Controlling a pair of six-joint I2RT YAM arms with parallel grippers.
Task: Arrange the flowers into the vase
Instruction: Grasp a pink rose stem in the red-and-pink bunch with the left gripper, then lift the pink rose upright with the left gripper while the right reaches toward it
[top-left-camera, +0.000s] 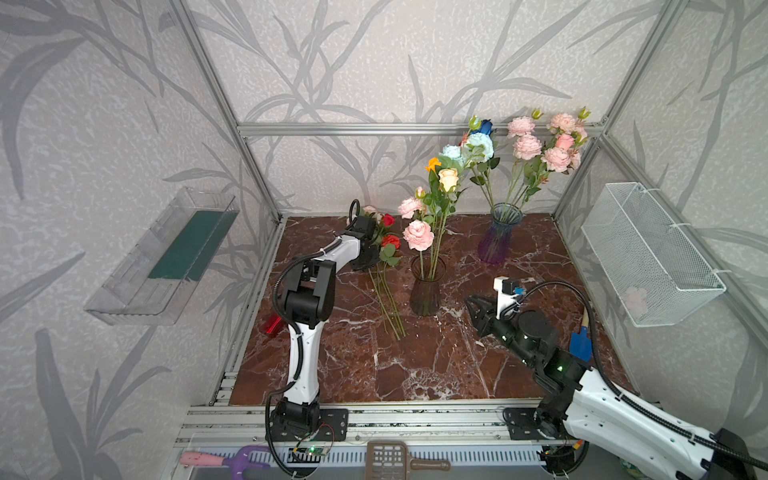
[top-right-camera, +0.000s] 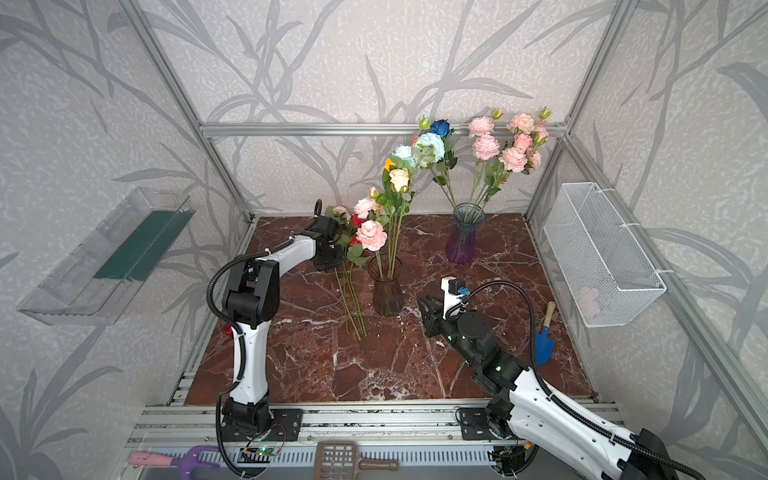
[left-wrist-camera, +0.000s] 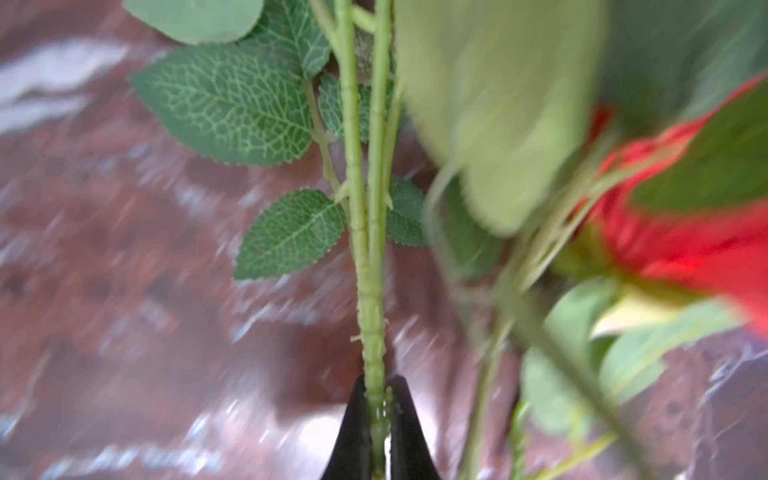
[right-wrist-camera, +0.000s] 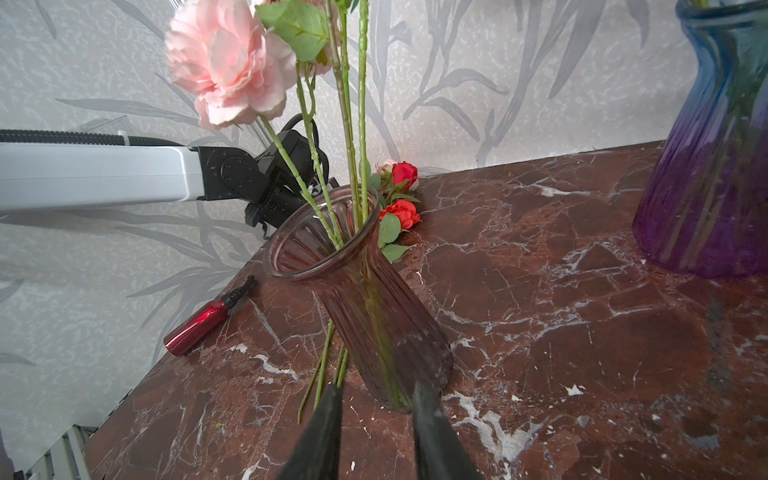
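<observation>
Left end effector (left-wrist-camera: 379, 388) pinches the green stems (left-wrist-camera: 360, 249) between its two black fingers, and in the left wrist view the stems fill the narrow gap completely. These stems belong to the loose flowers (top-left-camera: 389, 254), a small bunch with two red roses (top-left-camera: 390, 241) and a pale pink bloom. In both top views the bunch is just to the left of the brown vase (top-left-camera: 424, 297). The grip is on the upper part of the bunch, close under the leaves, and the cut ends of the stems reach the worktop (top-left-camera: 415, 365) beside the foot of that vase. I cannot tell whether the blooms rest on the worktop or are a little above it.

The right end effector (right-wrist-camera: 376, 386) has its fingers spread and nothing is between them. It is well above the worktop and points at the foot of the brown vase. It is near the vase but apart from it, because both top views show a strip of bare worktop between them.

The brown vase stands upright near the middle of the worktop. It holds pale pink ruffled blooms, a cream rose and an orange rose on long stems. Behind it, nearer to the back wall, the purple and blue vase (top-left-camera: 495, 243) stands with pale blue, dark blue and pink blooms. A red bottle (right-wrist-camera: 199, 324) lies at the left edge of the worktop, and a blue trowel (top-left-camera: 579, 345) lies at the right edge beside the right arm.
</observation>
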